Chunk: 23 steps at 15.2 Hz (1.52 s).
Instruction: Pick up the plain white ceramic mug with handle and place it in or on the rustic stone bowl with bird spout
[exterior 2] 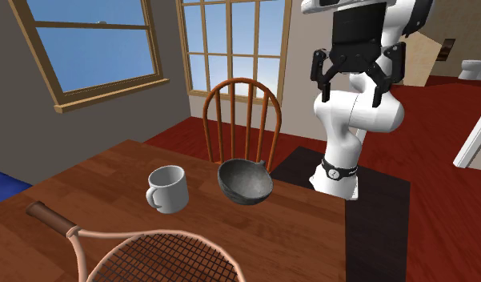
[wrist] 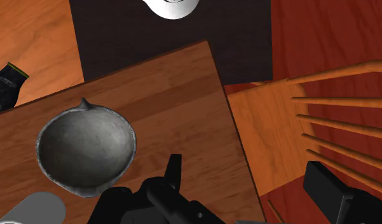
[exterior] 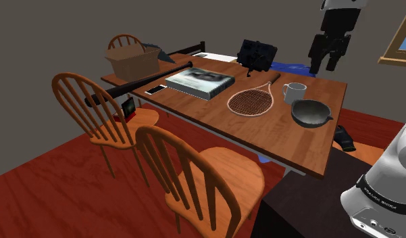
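Overhead, pincer (exterior 2: 349,94) (spread) hangs; mug (exterior 2: 170,189) beside bowl (exterior 2: 245,183).

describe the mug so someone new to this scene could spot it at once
Find the wooden table and go to its end nearest the robot's stand. There, by the racket, sit two vessels: the mug is the white, upright one with a side handle, not the wide grey bowl.

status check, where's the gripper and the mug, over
Gripper up high, jaws open, empty. White mug upright beside grey bowl, not touching. Racket lies near mug, not between them.
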Each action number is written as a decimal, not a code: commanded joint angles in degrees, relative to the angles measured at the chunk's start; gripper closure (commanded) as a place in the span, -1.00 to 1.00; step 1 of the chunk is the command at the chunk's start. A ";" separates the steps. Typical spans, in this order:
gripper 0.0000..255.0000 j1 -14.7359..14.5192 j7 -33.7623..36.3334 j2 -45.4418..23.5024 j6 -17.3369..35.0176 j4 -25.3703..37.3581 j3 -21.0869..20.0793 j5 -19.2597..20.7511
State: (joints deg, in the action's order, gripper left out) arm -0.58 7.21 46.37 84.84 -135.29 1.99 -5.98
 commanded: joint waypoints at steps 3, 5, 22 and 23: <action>-1.00 0.77 -2.12 -1.49 2.39 -0.96 1.76 1.72; -1.00 1.56 -4.20 -3.26 4.85 -1.67 3.52 3.34; -1.00 6.19 -21.02 -27.80 25.73 3.33 18.49 10.31; -1.00 6.35 -22.10 -29.67 26.77 4.24 19.31 10.13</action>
State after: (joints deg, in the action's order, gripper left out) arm 5.54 -13.60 18.66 110.43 -131.96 20.31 4.22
